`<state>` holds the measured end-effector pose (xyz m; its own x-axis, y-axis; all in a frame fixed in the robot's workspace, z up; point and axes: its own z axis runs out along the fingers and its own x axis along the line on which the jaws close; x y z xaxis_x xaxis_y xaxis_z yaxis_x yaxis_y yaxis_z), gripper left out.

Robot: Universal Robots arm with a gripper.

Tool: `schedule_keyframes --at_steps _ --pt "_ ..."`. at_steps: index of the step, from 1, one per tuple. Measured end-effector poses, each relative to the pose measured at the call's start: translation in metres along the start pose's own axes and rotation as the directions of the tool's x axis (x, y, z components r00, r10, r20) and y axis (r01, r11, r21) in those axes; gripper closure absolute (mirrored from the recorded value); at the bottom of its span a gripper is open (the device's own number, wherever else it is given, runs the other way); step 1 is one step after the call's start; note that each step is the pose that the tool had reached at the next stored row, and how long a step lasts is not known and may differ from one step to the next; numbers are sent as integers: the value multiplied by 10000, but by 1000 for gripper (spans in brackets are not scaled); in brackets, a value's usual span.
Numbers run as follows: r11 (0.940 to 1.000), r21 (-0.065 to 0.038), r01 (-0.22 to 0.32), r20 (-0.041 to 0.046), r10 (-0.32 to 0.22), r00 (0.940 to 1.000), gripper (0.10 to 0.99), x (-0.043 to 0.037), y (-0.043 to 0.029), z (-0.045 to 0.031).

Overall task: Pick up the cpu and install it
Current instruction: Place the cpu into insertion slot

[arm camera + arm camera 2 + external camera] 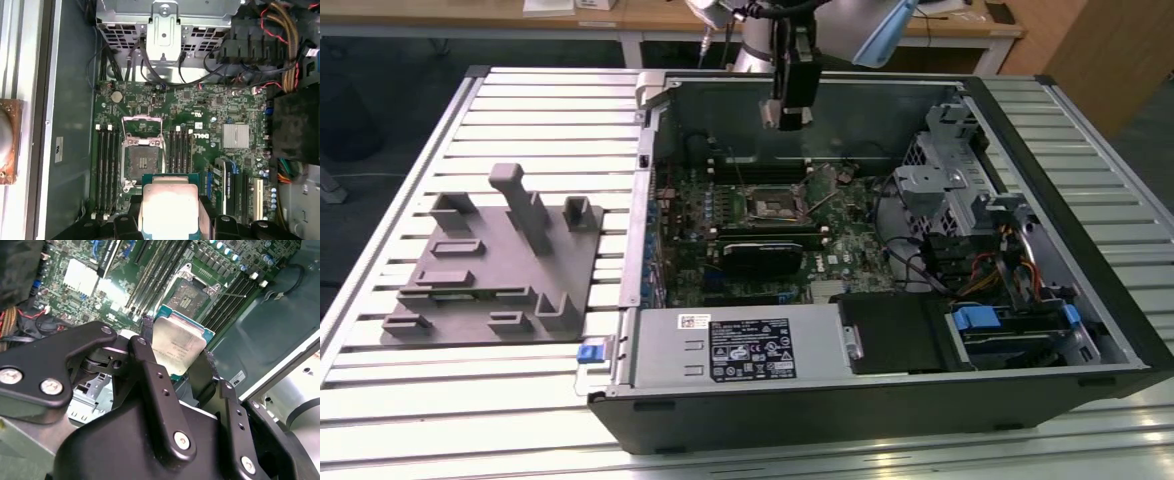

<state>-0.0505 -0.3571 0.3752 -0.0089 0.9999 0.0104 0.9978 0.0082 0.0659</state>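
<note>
The end effector (790,112) hangs over the open computer case (881,405), above the rear part of the motherboard (854,240). In the second wrist view its two black fingers (146,340) are clamped on opposite edges of the cpu (179,342), whose pale metal top faces the camera. The cpu is held in the air, clear of the board (it touches nothing but the fingers). In the first wrist view the CPU socket (142,157) lies uncovered just beyond the chip, between the memory slots. The grey holder block (494,260) sits on the slatted bench (400,400), at the exterior view's left of the case.
</note>
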Motion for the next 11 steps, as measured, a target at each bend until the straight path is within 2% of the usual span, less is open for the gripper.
schedule_keyframes --at_steps 3,11 --pt "10000 63 -22 0 22 10000 557 22 -7 74" --pt "9998 192 -35 1 35 10000 557 22 -15 189"
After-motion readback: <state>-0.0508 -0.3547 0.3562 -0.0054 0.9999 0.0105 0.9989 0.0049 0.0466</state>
